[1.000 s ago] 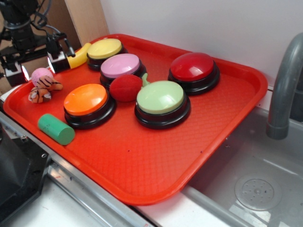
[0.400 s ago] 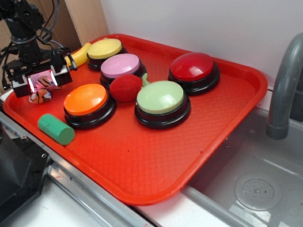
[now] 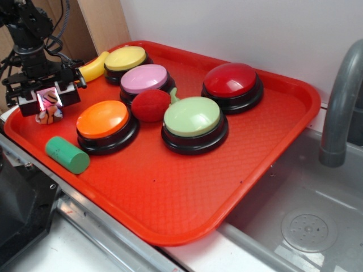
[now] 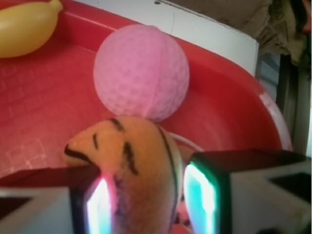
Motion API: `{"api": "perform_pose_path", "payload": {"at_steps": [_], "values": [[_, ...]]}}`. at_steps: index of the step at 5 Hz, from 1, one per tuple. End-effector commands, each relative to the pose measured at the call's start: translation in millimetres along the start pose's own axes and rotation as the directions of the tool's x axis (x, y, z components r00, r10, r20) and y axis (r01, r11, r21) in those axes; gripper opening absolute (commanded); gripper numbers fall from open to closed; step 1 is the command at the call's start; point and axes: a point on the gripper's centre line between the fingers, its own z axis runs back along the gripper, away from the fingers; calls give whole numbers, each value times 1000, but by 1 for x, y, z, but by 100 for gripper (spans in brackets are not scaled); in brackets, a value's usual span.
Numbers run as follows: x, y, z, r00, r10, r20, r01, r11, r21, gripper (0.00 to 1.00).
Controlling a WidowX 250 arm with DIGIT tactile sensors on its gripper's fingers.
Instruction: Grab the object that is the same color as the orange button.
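Note:
The small plush tiger [image 3: 49, 115], orange and whitish with black stripes, lies at the left end of the red tray [image 3: 187, 192], left of the orange button [image 3: 103, 119]. My gripper [image 3: 49, 98] is lowered over it with one lit finger on each side. In the wrist view the tiger [image 4: 136, 161] fills most of the gap of the gripper [image 4: 146, 204]. The left pad [image 4: 97, 204] touches it, and the right pad [image 4: 202, 200] stands a narrow gap off. The jaws are open around the tiger, which rests on the tray.
A dimpled pink ball [image 4: 141, 73] lies just beyond the tiger, and a yellow banana [image 3: 93, 67] lies behind it. A green cylinder [image 3: 67, 154], a red ball [image 3: 150, 105] and yellow [image 3: 125, 58], pink [image 3: 144, 78], light green [image 3: 191, 116] and red [image 3: 229, 79] buttons share the tray. A sink faucet [image 3: 340, 102] stands at the right.
My gripper has come down almost straight onto the tiger, and its fingers now straddle it. The jaws have narrowed a little since the last frame.

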Motion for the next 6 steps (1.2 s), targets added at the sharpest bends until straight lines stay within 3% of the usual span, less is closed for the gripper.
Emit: {"api": "perform_pose_path", "payload": {"at_steps": [1, 2, 3, 4, 5, 6], "values": [[4, 2, 42, 994, -104, 18, 104, 994, 19, 0], [-3, -6, 88, 951, -308, -13, 308, 950, 46, 0], [-23, -10, 122, 862, -508, 3, 507, 860, -65, 0], [-48, -13, 144, 717, -697, 5, 686, 703, -188, 0], [-66, -15, 150, 635, -773, 12, 755, 617, -222, 0], [-76, -13, 147, 599, -801, -17, 782, 590, -201, 0]]}}
